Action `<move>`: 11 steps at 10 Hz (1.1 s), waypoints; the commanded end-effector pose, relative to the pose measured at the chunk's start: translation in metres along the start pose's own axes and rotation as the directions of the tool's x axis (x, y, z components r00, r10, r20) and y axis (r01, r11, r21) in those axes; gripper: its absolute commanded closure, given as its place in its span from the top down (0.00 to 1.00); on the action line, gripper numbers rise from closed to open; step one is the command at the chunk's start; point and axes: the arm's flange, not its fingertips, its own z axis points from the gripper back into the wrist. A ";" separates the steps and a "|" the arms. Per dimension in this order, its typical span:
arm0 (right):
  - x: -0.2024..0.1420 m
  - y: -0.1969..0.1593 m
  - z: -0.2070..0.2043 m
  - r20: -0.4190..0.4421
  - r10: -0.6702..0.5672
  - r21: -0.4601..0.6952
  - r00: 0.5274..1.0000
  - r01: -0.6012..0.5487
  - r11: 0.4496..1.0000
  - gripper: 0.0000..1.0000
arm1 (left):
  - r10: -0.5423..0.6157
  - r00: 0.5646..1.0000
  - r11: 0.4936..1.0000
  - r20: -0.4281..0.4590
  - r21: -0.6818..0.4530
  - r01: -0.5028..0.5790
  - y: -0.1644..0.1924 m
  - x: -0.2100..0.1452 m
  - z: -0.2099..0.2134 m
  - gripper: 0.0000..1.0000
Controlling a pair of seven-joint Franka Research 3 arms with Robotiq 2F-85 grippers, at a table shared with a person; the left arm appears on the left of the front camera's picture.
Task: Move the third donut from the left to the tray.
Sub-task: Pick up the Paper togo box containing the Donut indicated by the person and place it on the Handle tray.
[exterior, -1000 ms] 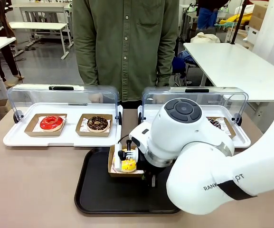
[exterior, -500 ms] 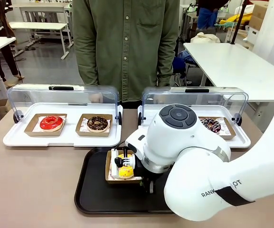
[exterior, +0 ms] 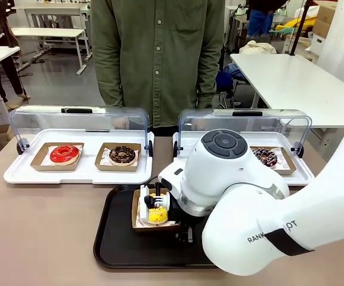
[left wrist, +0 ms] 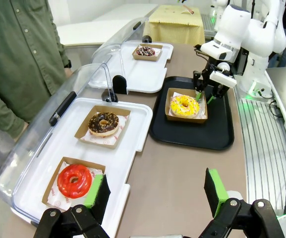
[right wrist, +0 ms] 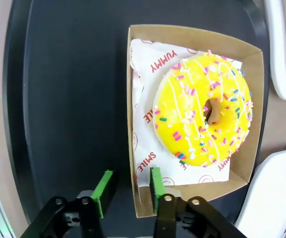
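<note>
Compared with a second ago, the ring donut with bright yellow icing and coloured sprinkles (exterior: 157, 215) on its brown cardboard square has come a little leftward and lower in the front view, and its card now lies flat on the large black rectangular plastic tray (exterior: 119, 245). Over the last half second almost nothing has shifted. The red-iced donut (exterior: 64, 154) and the chocolate-iced donut (exterior: 122, 154) have stayed in the left white display tray (exterior: 76, 173) with its clear lid raised.

The right gripper (right wrist: 128, 191) comes down on the near edge of the cardboard square. In the right wrist view its green-padded fingers (right wrist: 155, 187) stand either side of the card's raised wall, one inside on the printed paper and one outside over the tray. A narrow gap shows on each side of the wall, so the jaws are slightly parted and no longer pinching it. The left wrist view shows that gripper (left wrist: 208, 93) low beside the donut (left wrist: 184, 105), at the edge of the tray (left wrist: 192, 140).

The left gripper (left wrist: 155, 191) hangs well apart from the tray, above the near end of the left display tray (left wrist: 133, 144), with its fingers spread wide and nothing between them (the red donut (left wrist: 74, 180) lies just below one pad). The person in a green shirt (exterior: 160, 53) stands at the far side.
</note>
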 end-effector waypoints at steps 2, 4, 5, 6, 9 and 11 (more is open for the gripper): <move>-0.059 0.044 0.044 0.023 0.009 0.018 1.000 -0.009 1.000 0.89 | -0.023 0.999 1.000 0.024 0.002 0.023 0.000 0.002 0.001 1.00; -0.059 0.045 0.060 0.060 0.018 0.020 0.998 -0.019 1.000 1.00 | -0.023 0.999 1.000 0.024 0.002 0.023 0.000 0.002 0.001 1.00; -0.059 0.047 0.069 0.050 0.013 0.000 0.999 -0.013 1.000 1.00 | -0.023 0.999 1.000 0.024 0.002 0.023 0.000 0.002 0.001 1.00; -0.058 0.047 0.077 0.051 0.015 -0.006 0.999 -0.015 1.000 1.00 | -0.023 0.999 1.000 0.024 0.002 0.023 0.000 0.002 0.001 1.00; 0.006 -0.002 0.073 0.036 0.007 -0.025 0.999 -0.006 1.000 1.00 | -0.023 0.999 1.000 0.024 0.002 0.023 0.000 0.002 0.001 1.00; 0.006 -0.002 0.073 0.036 0.007 -0.025 0.999 -0.006 1.000 1.00 | -0.023 0.999 1.000 0.024 0.002 0.023 0.000 0.002 0.001 1.00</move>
